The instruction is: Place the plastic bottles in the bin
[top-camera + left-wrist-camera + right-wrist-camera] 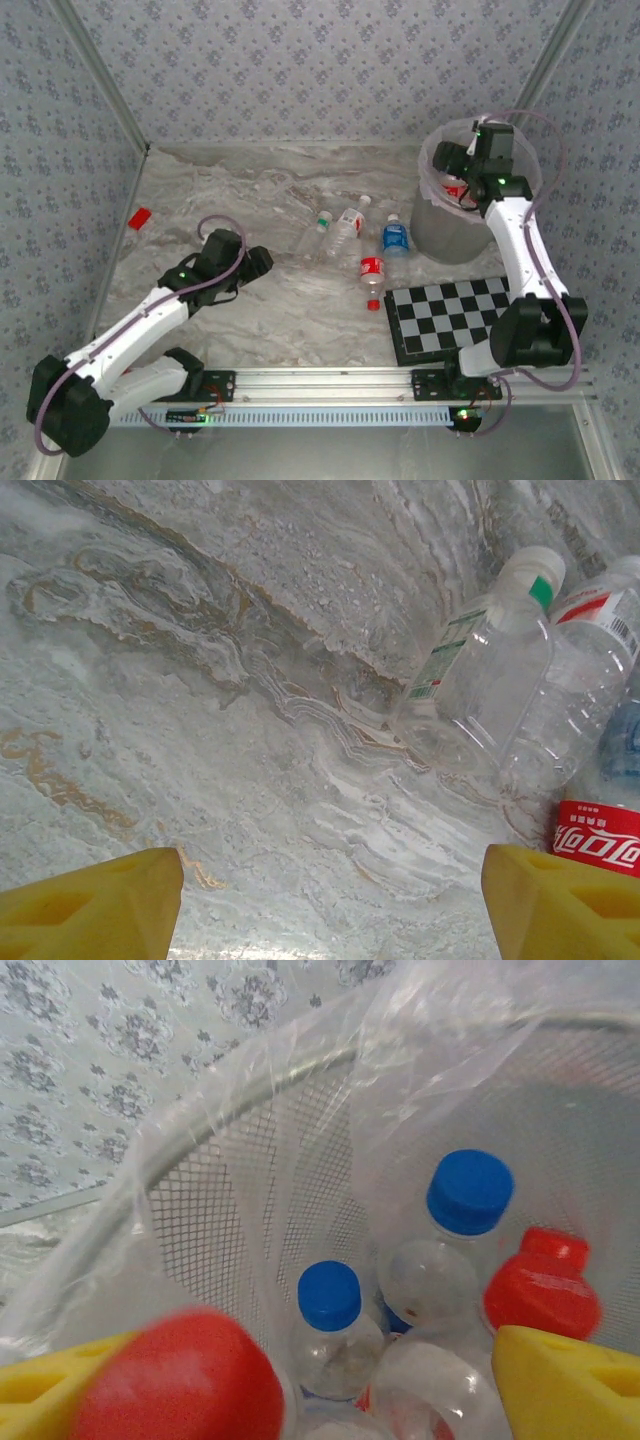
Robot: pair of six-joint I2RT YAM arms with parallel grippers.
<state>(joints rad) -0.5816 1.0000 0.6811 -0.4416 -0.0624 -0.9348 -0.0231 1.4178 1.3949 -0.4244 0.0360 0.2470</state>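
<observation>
Partly masked by a blurred red cap (178, 1385), right jaws gape; left jaws too.

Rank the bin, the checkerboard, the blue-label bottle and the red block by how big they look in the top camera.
Largest to smallest:
1. bin
2. checkerboard
3. blue-label bottle
4. red block
The bin stands taller, so its rim is nearer the camera. That may exaggerate its lead over the checkerboard.

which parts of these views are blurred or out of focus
right wrist: the red object nearest the lens is a smeared blur, blue-capped bottles in the bin are clearer; left wrist: marble table crisp, yellow fingertips soft; top external: evenly lit, slightly soft
</observation>
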